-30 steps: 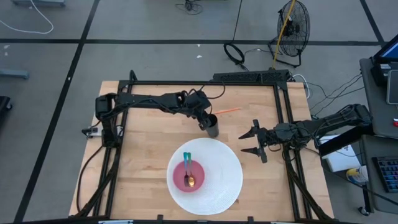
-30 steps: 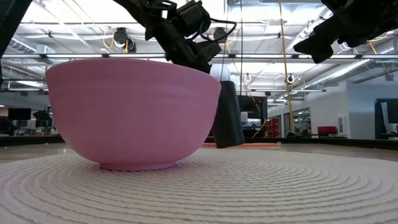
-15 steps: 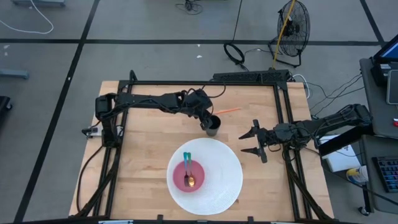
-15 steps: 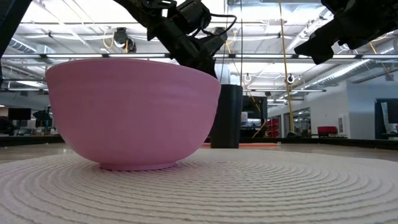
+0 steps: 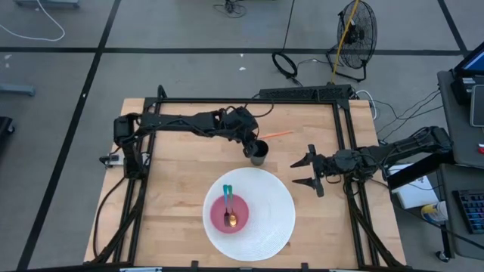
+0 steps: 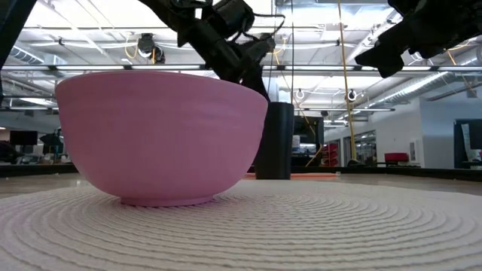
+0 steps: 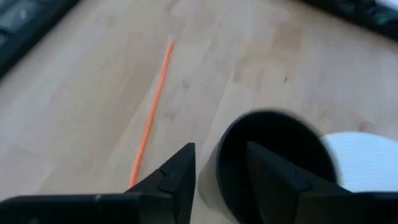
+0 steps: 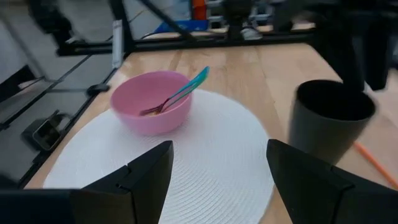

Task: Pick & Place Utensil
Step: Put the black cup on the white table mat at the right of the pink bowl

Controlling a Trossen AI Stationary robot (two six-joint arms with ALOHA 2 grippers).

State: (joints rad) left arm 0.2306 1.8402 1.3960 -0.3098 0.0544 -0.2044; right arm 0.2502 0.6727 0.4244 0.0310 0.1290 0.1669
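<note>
Left pincer [image 5: 252,145] sits right over the rim of the dark cup [image 5: 259,153], fingers parted, one outside the wall and one over the mouth, seemingly not clamped on it. The cup stands upright on the table [image 5: 174,189], just beyond the white round mat [image 5: 268,219]. The spoon [image 5: 228,205] with the teal handle lies in the pink bowl [image 5: 219,219] on that mat. Right pincer [image 5: 307,172] hangs spread wide, beside the mat's edge, well apart from the cup. An orange straw [image 5: 278,134] lies behind the cup.
</note>
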